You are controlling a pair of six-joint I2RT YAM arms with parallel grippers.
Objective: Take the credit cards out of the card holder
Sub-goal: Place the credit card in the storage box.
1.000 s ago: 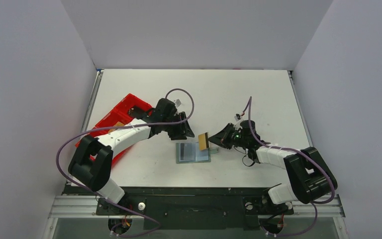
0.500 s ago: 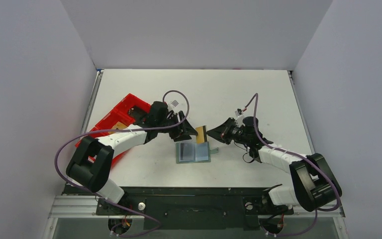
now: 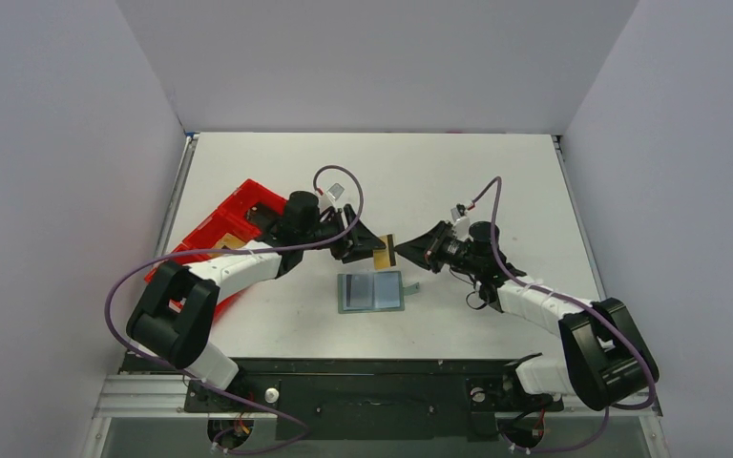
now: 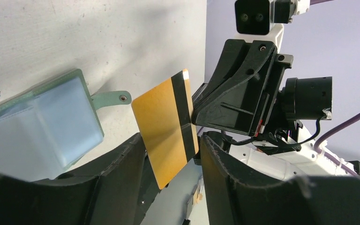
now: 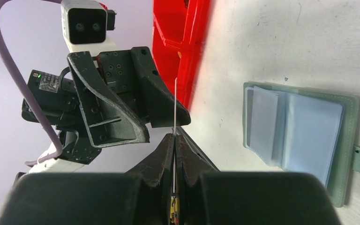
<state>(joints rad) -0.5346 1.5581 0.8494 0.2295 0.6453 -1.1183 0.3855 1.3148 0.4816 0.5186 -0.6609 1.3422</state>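
Observation:
The grey-green card holder [image 3: 370, 291] lies open on the table, with bluish clear plastic sleeves [image 5: 281, 131] and its tab [image 4: 110, 98] to one side. My right gripper [image 3: 401, 255] is shut on the tan-gold card [image 3: 385, 251], which it holds upright above the table behind the holder. In the right wrist view the card [image 5: 174, 105] is edge-on between the closed fingertips. My left gripper [image 3: 370, 250] is open. In the left wrist view its fingers [image 4: 117, 173] stand on either side of the gold card [image 4: 164, 126] with gaps.
A long red plastic tray [image 3: 224, 234] lies at the left under the left arm and also shows in the right wrist view [image 5: 180, 37]. White walls enclose the table on three sides.
The right gripper has lifted the gold card up and away from the holder. The left gripper has swung toward it, so the card now stands between its open fingers.

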